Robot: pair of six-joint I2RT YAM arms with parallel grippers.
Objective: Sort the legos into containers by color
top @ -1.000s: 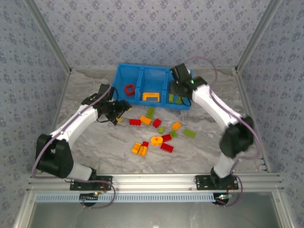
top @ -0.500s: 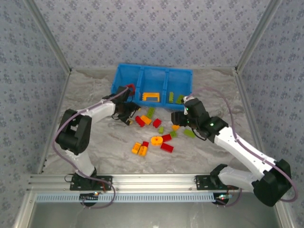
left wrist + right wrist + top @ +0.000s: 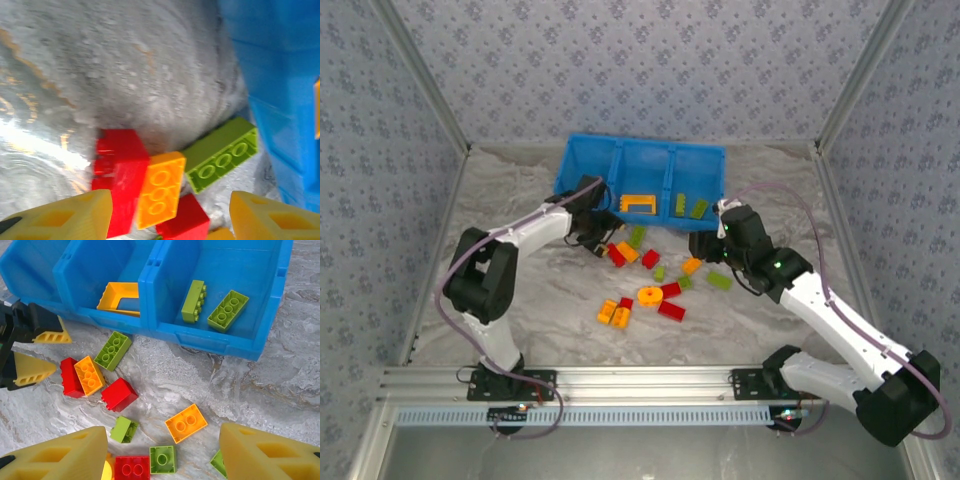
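A blue bin (image 3: 640,148) of three side-by-side compartments is seen at the upper middle of the top view, on the far part of the marbled counter (image 3: 520,300). The loose legos (image 3: 671,310) are scattered on the counter just below it, around the centre of the frame. The left claw (image 3: 167,200) is placed by the bin's lower left corner, at the upper left edge of the scatter. Its yellow fingers (image 3: 65,215) are spread wide and nothing is gripped. In the gap between them, on the counter, a red brick (image 3: 120,175) and an orange brick (image 3: 161,192) are seen touching side by side, with a loose green brick (image 3: 222,160) to the upper right, just beside the bin wall. Whether the lower left finger touches the red brick cannot be told. The right claw (image 3: 162,432) is found above the right edge of the scatter, below the bin's right compartment; its jaws are likewise wide apart and empty. In its wrist view an orange frame piece (image 3: 120,297) is shown in the middle compartment and two green bricks (image 3: 228,310) in the right one, near each other. What the left compartment holds cannot be made out, as it is partly covered by the left arm.
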